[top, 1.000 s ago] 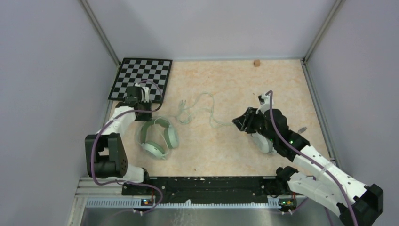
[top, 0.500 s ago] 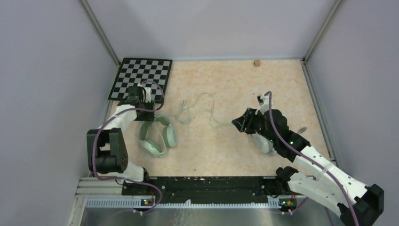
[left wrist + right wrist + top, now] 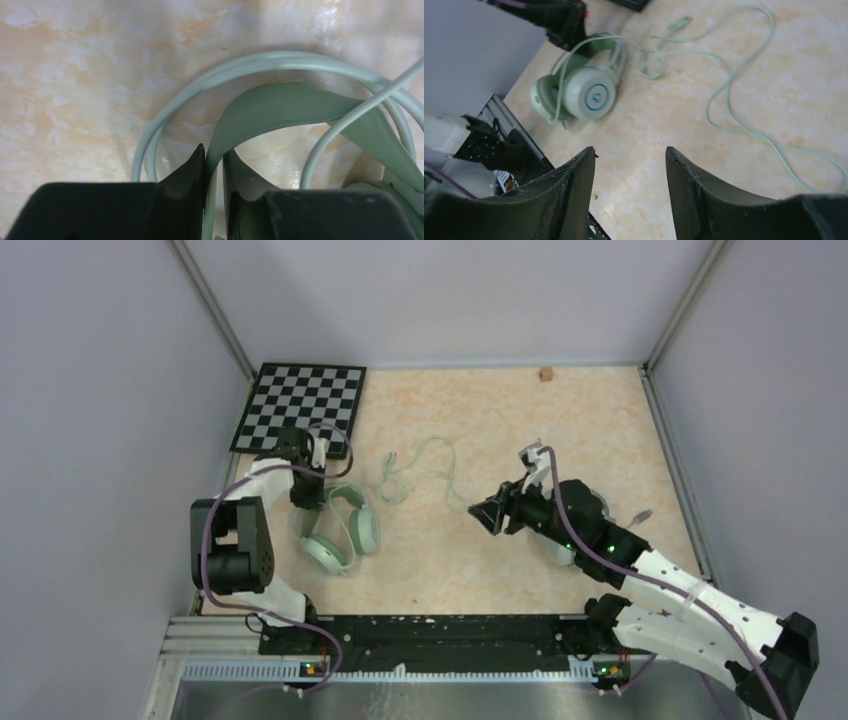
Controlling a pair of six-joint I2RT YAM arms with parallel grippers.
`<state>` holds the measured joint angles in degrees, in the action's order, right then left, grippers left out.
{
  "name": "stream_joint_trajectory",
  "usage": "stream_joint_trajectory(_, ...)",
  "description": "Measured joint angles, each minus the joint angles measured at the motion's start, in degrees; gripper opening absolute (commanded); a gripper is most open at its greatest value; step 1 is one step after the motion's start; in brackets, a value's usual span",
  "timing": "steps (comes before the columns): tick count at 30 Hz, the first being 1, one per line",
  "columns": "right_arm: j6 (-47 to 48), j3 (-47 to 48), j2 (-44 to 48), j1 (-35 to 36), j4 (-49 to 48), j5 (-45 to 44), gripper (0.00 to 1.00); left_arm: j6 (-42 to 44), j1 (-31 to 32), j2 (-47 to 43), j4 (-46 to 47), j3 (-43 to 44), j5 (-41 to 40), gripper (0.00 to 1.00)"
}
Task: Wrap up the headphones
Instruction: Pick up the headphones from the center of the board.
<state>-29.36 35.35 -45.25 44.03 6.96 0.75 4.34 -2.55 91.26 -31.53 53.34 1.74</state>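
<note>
The mint-green headphones point(image 3: 335, 530) lie at the left of the table, round cups toward the near side. My left gripper point(image 3: 305, 495) is shut on their headband point(image 3: 280, 105), fingertips pinching the flat band from both sides. The pale-green cable point(image 3: 430, 475) trails in loose loops to the right, and also shows in the right wrist view point(image 3: 724, 90). My right gripper point(image 3: 490, 512) is open and empty, well above the table by the cable's right end. The white headphones point(image 3: 563, 552) are mostly hidden under my right arm; their grey cable end point(image 3: 641, 515) pokes out.
A checkerboard point(image 3: 300, 405) lies at the back left, just behind my left gripper. A small brown block point(image 3: 546, 373) sits by the back wall. Grey walls close in both sides. The black base rail point(image 3: 430, 635) runs along the near edge.
My left gripper has moved from the checkerboard's edge toward the near side, onto the headband. My right gripper has moved left toward the pale-green cable.
</note>
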Motion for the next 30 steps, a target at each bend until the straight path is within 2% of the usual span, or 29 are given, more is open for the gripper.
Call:
stream_joint_trajectory(3,5.09,-0.02,-1.6,6.73,-6.73,0.63,0.6,-0.42,0.02,-0.68,-0.98,1.03,2.78,0.07)
stream_joint_trajectory(5,8.9,-0.02,-3.87,11.82,-12.0,0.37,0.65,-1.25,0.02,-2.16,-1.36,1.53,5.79,0.04)
stream_joint_trajectory(8,16.17,0.02,-9.73,19.91,-21.18,-0.09,0.66,-2.1,0.33,-4.81,-1.51,1.62,10.12,0.01)
stream_joint_trajectory(11,21.77,2.45,-18.71,25.18,-26.27,-0.96,0.65,-3.63,1.01,-6.8,-1.49,1.62,12.35,0.01)
stream_joint_trajectory(17,30.1,13.4,-37.11,33.0,-31.93,-7.41,0.65,-6.54,1.62,-7.65,-1.03,-0.2,14.34,0.05)
stream_joint_trajectory(22,33.29,24.55,-51.04,37.0,-33.35,-13.46,0.64,-7.82,1.9,-7.65,-1.22,-0.63,15.8,0.06)
stream_joint_trajectory(30,34.21,33.99,-65.77,37.97,-32.46,-20.7,0.64,-8.37,2.12,-7.65,-1.18,-0.63,16.94,0.08)
